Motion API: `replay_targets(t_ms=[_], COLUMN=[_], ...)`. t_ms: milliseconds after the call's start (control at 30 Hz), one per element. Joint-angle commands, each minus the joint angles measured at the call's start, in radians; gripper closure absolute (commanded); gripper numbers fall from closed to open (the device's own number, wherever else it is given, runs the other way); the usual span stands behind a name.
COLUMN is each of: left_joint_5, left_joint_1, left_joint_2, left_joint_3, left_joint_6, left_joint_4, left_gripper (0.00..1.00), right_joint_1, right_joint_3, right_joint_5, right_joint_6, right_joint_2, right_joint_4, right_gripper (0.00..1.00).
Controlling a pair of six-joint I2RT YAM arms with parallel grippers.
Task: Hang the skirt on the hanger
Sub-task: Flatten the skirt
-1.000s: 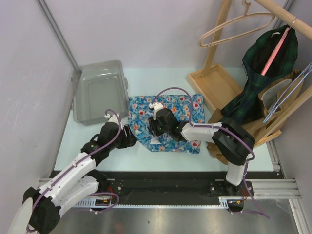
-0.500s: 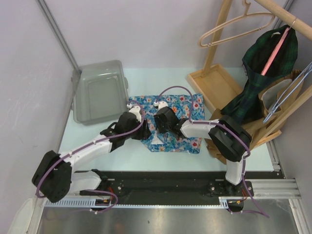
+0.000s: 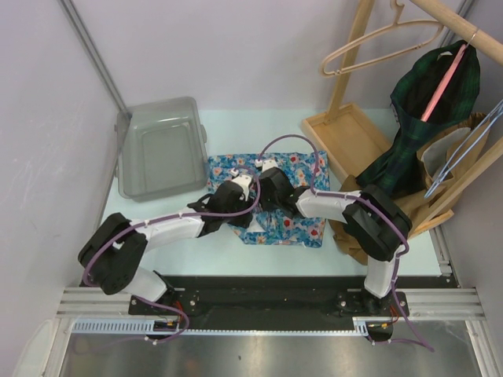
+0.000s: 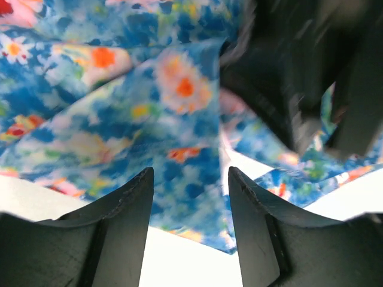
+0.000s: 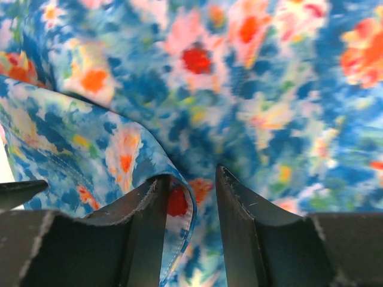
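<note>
Rumpled floral skirt [image 3: 287,200] between fingers [image 5: 143,239]

Skirt [image 3: 271,200] right of bin [image 3: 161,149]

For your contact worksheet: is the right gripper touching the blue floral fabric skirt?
Touching. The right wrist view shows a fold of the blue floral fabric skirt lying against a finger of the open right gripper.

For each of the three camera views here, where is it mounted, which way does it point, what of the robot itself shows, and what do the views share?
Top external: fixed above and behind the arms, looking down at the table; both arms show, meeting over the floral skirt.
Left wrist: on the left arm, looking along its open left claw at the skirt; the dark right claw body shows upper right.
Right wrist: on the right arm, facing the skirt close up; a fold sits between the right claw fingers.
Shared: all three show the skirt.
</note>
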Motion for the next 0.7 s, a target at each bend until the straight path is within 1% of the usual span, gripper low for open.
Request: replay_targets(t_ms=[0, 67, 100, 233, 367, 433, 467, 533, 567, 600, 667], left_joint_5=[-0.063, -0.081, -0.112, -0.147, -0.17, -0.184, -0.2, -0.215, -0.227, -0.233, -0.246], left_joint_1=[-0.016, -0.023, -0.035, -0.083, -0.108, -0.108, -0.108, -0.108, -0.108, -0.108, -0.108], left_joint_2=[0.011, 0.04, 0.048, 0.072, 0.117, 0.138, 0.143, 0.148, 0.146, 0.143, 0.128], left_joint_3=[0.0, 0.003, 0.003, -0.006, 0.0, -0.002, -0.002, 0.004, 0.007, 0.012, 0.014], left_joint_6=[0.037, 0.04, 0.042, 0.1, 0.106, 0.099, 0.096, 0.089, 0.086, 0.086, 0.077], left_joint_4=[0.103, 0.118, 0.14, 0.224, 0.232, 0.229, 0.227, 0.214, 0.207, 0.195, 0.184], left_gripper=[0.42, 0.42, 0.41, 0.38, 0.39, 0.43, 0.5, 0.58, 0.66, 0.68, 0.68], right_joint_1=[-0.029, -0.032, -0.035, -0.043, -0.048, -0.048, -0.049, -0.049, -0.049, -0.051, -0.051], right_joint_3=[0.034, 0.034, 0.034, 0.034, 0.034, 0.034, 0.034, 0.034, 0.034, 0.034, 0.034], right_joint_5=[-0.011, -0.034, -0.043, -0.076, -0.088, -0.091, -0.091, -0.097, -0.1, -0.1, -0.102], right_joint_6=[0.009, 0.009, 0.009, 0.022, 0.028, 0.028, 0.028, 0.028, 0.028, 0.026, 0.023], right_joint_2=[-0.057, -0.059, -0.059, -0.054, -0.051, -0.052, -0.054, -0.056, -0.059, -0.059, -0.06], right_joint_4=[-0.025, -0.02, -0.019, -0.032, -0.039, -0.043, -0.045, -0.049, -0.052, -0.054, -0.06], right_gripper=[0.58, 0.58, 0.57, 0.57, 0.57, 0.57, 0.57, 0.57, 0.57, 0.57, 0.57])
